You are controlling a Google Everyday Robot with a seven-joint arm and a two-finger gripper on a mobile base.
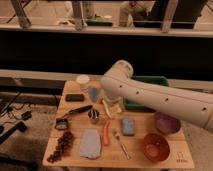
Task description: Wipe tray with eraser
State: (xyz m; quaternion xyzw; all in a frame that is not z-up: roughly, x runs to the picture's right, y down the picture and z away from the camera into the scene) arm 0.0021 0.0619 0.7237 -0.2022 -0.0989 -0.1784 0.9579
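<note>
Gripper (pixel 112 105) hangs under the arm's wrist end, high over mid-table and just left of the tray (pixel 156 79). Can't tell if it's spread or closed; nothing visibly held. A metal cup (pixel 93 116) stands just beside it, to the left. The eraser (pixel 75 97) lies flat near the table's left edge, well apart from the gripper, so pick-up looks not yet done.

Risks from here:
- The path to the eraser passes a blue item (pixel 94 93) and a white cup (pixel 82 80). A low sweep could tip either one.
- A black-handled tool (pixel 76 110) lies just in front of the eraser and is equally dark, so a mis-grab is possible.
- The sponge (pixel 128 125) is nearer and also rectangular, so it could get taken as the wiper by mistake.
- The eraser is thin and flat. A shallow grip probably slips off; too deep and the gripper scrapes the wood.
- The tray is mostly hidden behind the arm. Its raised rim could catch the eraser on entry and knock it loose.
- The arm spans above the purple bowl (pixel 166 122), so a dropped elbow could clip it.
</note>
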